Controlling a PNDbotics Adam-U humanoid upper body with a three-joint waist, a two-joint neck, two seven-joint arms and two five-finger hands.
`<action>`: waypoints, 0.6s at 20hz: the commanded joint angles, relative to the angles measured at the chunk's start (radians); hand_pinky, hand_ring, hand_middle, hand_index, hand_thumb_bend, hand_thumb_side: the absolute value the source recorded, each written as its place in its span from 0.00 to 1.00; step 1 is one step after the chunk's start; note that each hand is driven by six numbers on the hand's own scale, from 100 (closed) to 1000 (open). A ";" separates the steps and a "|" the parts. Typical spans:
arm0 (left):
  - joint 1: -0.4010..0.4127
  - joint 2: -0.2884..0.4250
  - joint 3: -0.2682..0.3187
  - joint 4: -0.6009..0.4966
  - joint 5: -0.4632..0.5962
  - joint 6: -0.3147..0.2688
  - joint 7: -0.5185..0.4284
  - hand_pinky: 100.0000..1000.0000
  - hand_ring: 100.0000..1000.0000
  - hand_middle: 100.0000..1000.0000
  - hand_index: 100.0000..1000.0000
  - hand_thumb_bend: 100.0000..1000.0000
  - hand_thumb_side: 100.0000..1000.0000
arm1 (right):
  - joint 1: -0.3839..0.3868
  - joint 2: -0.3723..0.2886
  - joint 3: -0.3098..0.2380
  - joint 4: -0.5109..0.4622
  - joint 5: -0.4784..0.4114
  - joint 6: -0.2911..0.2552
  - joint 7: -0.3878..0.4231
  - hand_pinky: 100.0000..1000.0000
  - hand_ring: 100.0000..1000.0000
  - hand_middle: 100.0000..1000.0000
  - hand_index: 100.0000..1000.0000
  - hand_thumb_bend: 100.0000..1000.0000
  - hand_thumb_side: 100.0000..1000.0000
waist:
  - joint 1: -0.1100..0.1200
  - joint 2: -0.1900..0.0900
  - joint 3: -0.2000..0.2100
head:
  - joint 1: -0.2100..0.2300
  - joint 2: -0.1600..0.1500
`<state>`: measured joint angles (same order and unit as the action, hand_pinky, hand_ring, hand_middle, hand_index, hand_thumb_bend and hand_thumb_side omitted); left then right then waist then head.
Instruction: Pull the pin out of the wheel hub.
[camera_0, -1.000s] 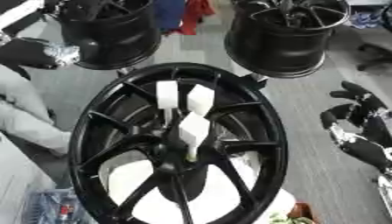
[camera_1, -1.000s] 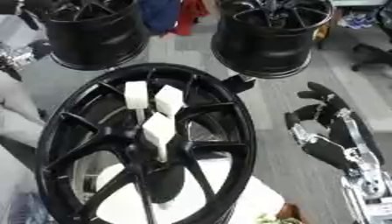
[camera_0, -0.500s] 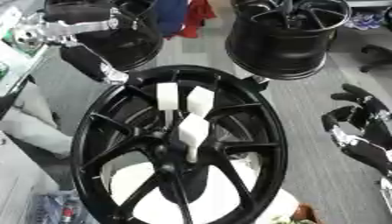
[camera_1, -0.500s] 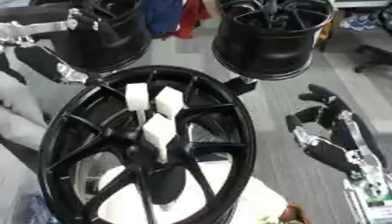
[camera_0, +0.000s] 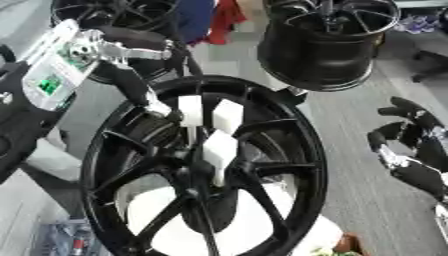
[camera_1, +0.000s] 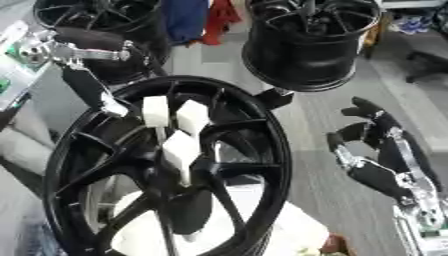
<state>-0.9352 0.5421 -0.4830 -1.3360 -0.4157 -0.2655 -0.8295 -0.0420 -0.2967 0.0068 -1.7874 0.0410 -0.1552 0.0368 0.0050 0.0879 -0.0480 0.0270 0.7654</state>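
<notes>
A large black wheel (camera_0: 206, 170) with thin spokes fills the middle of the view, standing tilted with its open face toward the camera. Three white blocks show inside it: two side by side (camera_0: 210, 112) near the upper rim and a third (camera_0: 219, 150) just below them, close to the hub (camera_0: 214, 172) where the spokes meet. A thin pale stem (camera_1: 185, 175) hangs down from the lower block toward the hub; whether this is the pin, and whether it is seated in the hub, I cannot tell. Behind the spokes in the lower half lies a broad white surface (camera_0: 175, 220). The left robot hand (camera_0: 144, 92) reaches in from the upper left on a black and silver arm, its dark tip at the wheel's upper left rim, just beside the left of the two upper blocks; I cannot tell how its fingers stand or whether they touch anything. The right robot hand (camera_1: 372, 145) rests well apart from the wheel on the right side, over the grey floor (camera_0: 367, 200), with its thumb and index finger curled into a ring and holding nothing. Two more black wheels stand farther back, one at the upper right (camera_0: 324, 42) and one at the upper left (camera_1: 96, 25), with blue and red cloth (camera_0: 206, 17) between them.
</notes>
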 joint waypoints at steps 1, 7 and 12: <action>-0.028 0.000 0.000 0.008 0.010 -0.004 -0.021 0.71 0.75 0.80 0.89 0.46 0.53 | -0.004 -0.024 -0.001 -0.010 -0.004 -0.002 0.004 0.60 0.58 0.73 0.90 0.24 0.13 | 0.000 -0.012 -0.002 | 0.004 0.005; -0.028 -0.006 -0.003 0.021 0.021 0.007 -0.035 0.69 0.74 0.79 0.89 0.46 0.53 | -0.005 -0.024 -0.001 -0.010 -0.004 -0.002 0.004 0.60 0.58 0.73 0.90 0.24 0.13 | 0.001 -0.012 -0.004 | 0.006 0.005; -0.028 -0.011 -0.005 0.030 0.012 0.017 -0.039 0.68 0.74 0.79 0.89 0.43 0.52 | -0.005 -0.025 -0.001 -0.009 -0.004 -0.002 0.004 0.60 0.58 0.73 0.90 0.24 0.13 | 0.002 -0.013 -0.006 | 0.007 0.005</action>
<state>-0.9374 0.5228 -0.4949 -1.3023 -0.4058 -0.2414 -0.8570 -0.0420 -0.2967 0.0068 -1.7852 0.0410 -0.1546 0.0385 0.0064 0.0876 -0.0538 0.0316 0.7654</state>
